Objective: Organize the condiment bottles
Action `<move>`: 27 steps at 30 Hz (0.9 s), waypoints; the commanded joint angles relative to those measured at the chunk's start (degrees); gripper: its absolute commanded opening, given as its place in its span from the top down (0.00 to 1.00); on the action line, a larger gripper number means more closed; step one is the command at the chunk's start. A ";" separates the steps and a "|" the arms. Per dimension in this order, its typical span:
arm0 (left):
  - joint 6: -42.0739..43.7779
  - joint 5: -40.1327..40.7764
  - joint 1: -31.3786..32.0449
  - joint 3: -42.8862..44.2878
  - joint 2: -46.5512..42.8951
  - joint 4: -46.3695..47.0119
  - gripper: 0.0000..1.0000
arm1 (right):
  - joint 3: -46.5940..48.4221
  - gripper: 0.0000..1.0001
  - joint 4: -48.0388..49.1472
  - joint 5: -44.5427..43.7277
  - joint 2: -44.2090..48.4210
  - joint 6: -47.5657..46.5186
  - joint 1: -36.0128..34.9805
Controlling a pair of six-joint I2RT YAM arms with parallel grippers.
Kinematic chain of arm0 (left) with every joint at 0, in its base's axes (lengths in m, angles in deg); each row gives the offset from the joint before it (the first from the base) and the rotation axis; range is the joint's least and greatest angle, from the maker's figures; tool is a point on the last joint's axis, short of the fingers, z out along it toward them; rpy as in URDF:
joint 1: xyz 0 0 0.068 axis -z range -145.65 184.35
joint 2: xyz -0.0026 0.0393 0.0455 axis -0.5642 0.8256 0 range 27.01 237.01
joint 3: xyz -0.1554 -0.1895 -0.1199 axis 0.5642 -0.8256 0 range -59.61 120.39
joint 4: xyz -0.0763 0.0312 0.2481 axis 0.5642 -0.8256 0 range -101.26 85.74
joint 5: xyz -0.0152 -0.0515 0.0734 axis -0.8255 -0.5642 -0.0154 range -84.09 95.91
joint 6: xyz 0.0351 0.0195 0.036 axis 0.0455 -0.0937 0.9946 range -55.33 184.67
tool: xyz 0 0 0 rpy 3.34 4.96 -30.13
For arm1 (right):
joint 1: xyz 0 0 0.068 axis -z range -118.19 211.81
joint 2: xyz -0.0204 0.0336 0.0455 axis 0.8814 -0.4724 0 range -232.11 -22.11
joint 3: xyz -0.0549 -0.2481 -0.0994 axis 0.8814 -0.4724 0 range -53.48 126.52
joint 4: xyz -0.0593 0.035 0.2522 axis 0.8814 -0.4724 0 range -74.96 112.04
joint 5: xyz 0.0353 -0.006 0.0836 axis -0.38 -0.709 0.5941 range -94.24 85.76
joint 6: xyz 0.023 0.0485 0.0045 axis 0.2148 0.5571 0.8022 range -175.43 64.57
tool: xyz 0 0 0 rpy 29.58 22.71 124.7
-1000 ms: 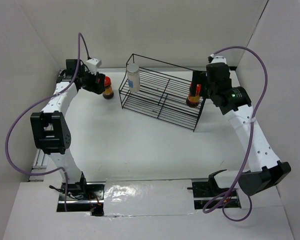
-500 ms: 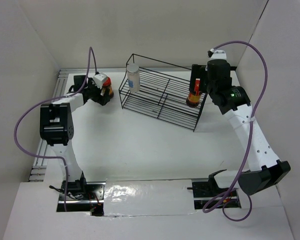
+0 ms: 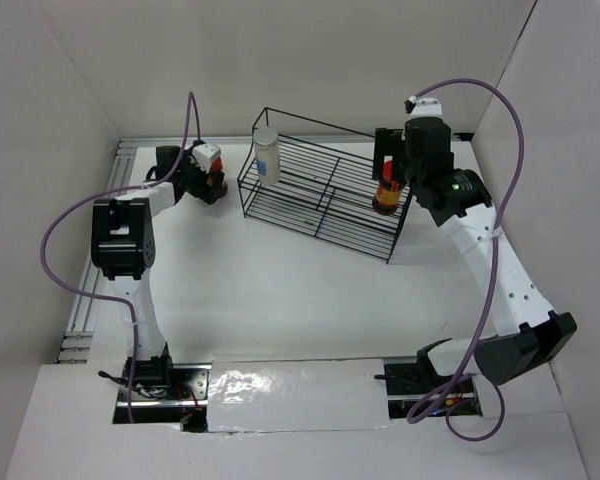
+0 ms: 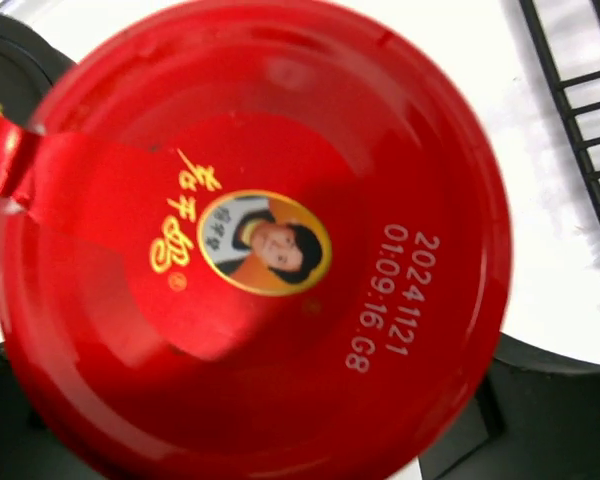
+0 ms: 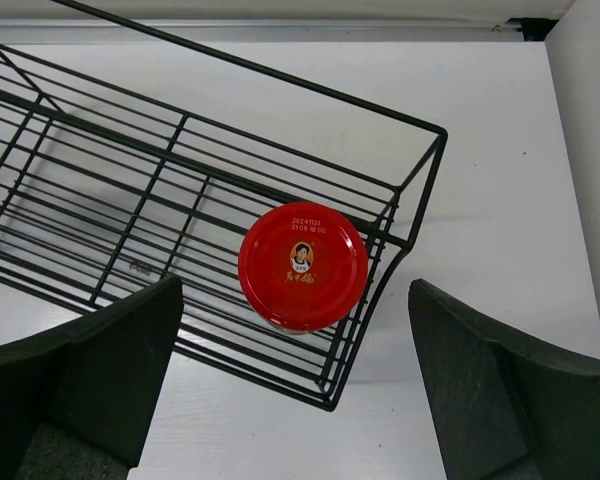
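At the right end of the black wire rack (image 3: 320,195), a brown glass jar with a red lid (image 5: 303,265) stands below the right tool (image 5: 295,300), spread wide; left of the rack, the left tool (image 3: 208,176) sits open around a second red-lidded jar (image 4: 250,240)

The left arm (image 3: 140,310) and right arm (image 3: 492,262) share one build: white tubular links between boxy black joint housings, with dark bases at 7 and 5 o'clock in the top view. A thin purple cable runs along each: the left cable (image 3: 43,245) loops out toward 9 o'clock, the right cable (image 3: 467,83) arches toward 1 o'clock. A green light (image 3: 467,181) glows on the right arm's black housing. The right gripper (image 5: 293,288) has matte dark grey wedge fingers (image 5: 80,385)
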 commanded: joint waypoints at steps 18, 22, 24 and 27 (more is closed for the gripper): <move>-1.65 -9.22 0.10 9.02 3.51 -2.29 0.37 | 5.14 0.00 2.38 -4.14 -5.93 -2.81 -3.08; -1.65 -11.14 0.10 8.41 3.17 -0.97 0.24 | 5.49 0.00 1.94 -4.23 -6.54 -2.99 -3.17; -1.82 -11.85 0.10 8.50 3.43 -0.80 0.16 | 5.49 0.00 1.94 -4.23 -6.54 -2.99 -3.17; -2.18 -11.42 0.11 10.69 4.66 -1.49 0.16 | 5.58 0.00 2.03 -4.41 -6.72 -3.08 -3.35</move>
